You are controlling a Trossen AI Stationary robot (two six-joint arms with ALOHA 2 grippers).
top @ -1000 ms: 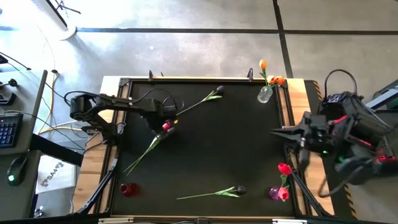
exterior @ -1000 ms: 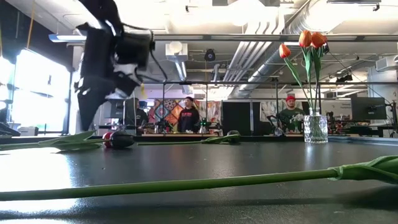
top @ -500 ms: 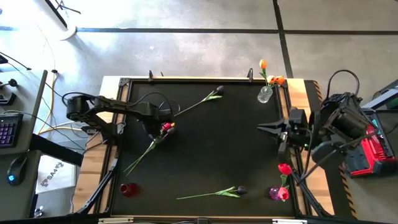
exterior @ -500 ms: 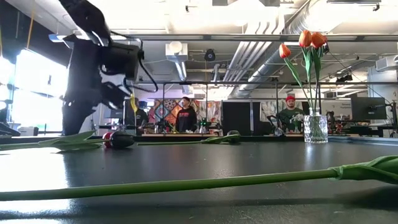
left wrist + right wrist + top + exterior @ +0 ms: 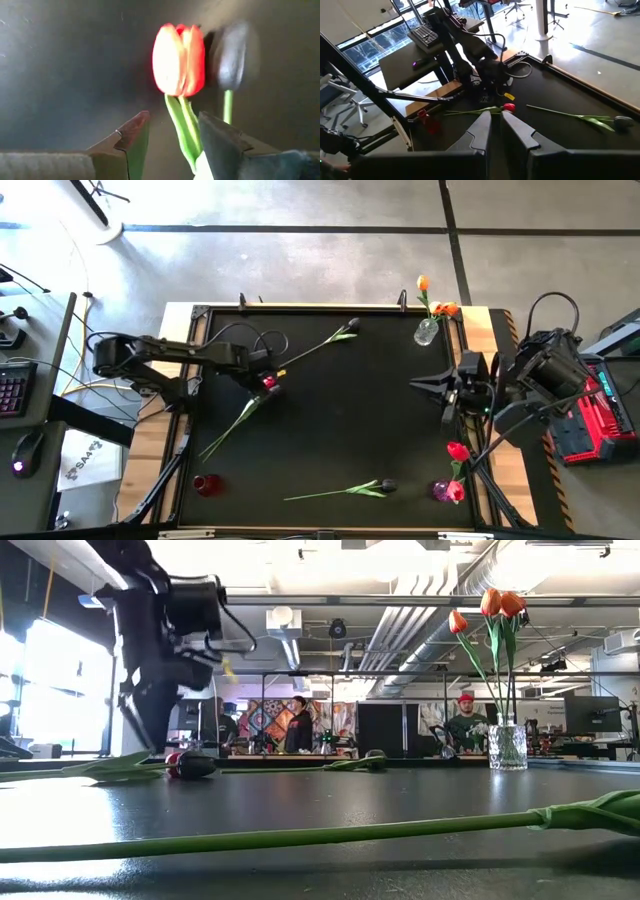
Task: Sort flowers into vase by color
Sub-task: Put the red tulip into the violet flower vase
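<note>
High view: the left tool [image 5: 268, 380] sits over the red tulip [image 5: 268, 383] on the black worktop [image 5: 340, 420], left of centre. Its stem runs down-left toward the worktop's edge. The left wrist view shows the fingers [image 5: 131, 140] spread, with the red tulip [image 5: 178, 60] stem between them and ungripped; a dark tulip head [image 5: 231, 55] lies just beside the red one.

The right tool [image 5: 425, 386] hovers at the right side, fingers [image 5: 481, 132] nearly pressed together, holding nothing.

Another dark tulip [image 5: 345, 332] lies near the far edge, one more [image 5: 385, 485] near the front edge. The clear vase [image 5: 427, 331] at the far right corner holds orange tulips [image 5: 440, 308]. The purple vase [image 5: 441, 491] at the near right corner holds red tulips [image 5: 457, 451]. A red vase [image 5: 207, 484] stands at the near left corner.
</note>
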